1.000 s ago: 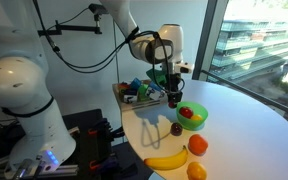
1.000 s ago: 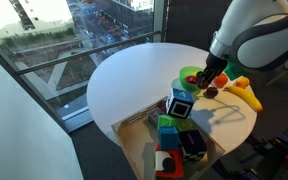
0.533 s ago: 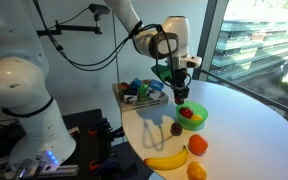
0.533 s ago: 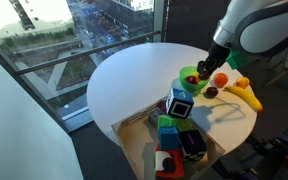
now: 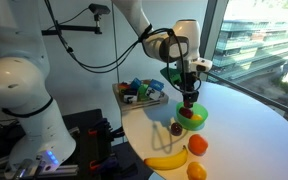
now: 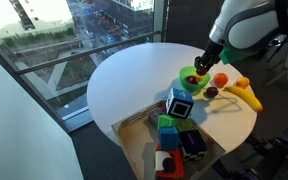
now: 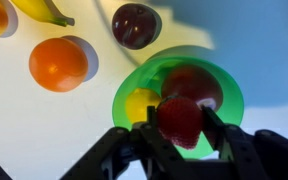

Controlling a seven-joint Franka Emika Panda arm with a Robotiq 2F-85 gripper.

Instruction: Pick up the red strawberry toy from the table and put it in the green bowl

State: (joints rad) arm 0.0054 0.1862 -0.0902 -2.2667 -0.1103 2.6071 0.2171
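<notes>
My gripper (image 7: pixel 180 118) is shut on the red strawberry toy (image 7: pixel 179 120) and holds it in the air right above the green bowl (image 7: pixel 134 85). The bowl holds a red apple-like fruit (image 7: pixel 192 83) and a small yellow fruit (image 7: pixel 141 103). In both exterior views the gripper (image 5: pixel 187 95) (image 6: pixel 203 70) hangs over the bowl (image 5: pixel 196 120) (image 6: pixel 187 76) in the table's far half. The strawberry shows as a small red spot between the fingers (image 5: pixel 187 98).
A dark maroon fruit (image 7: pixel 134 24), an orange (image 7: pixel 58 63) and a banana (image 7: pixel 41 10) lie on the white round table (image 5: pixel 254 130) beside the bowl. A pale tray of mixed items (image 5: pixel 140 92) stands behind the bowl. A second orange (image 5: pixel 196 171) lies at the table's edge.
The gripper has moved with the strawberry from the green bowl's edge to further over the bowl, and rose a little.
</notes>
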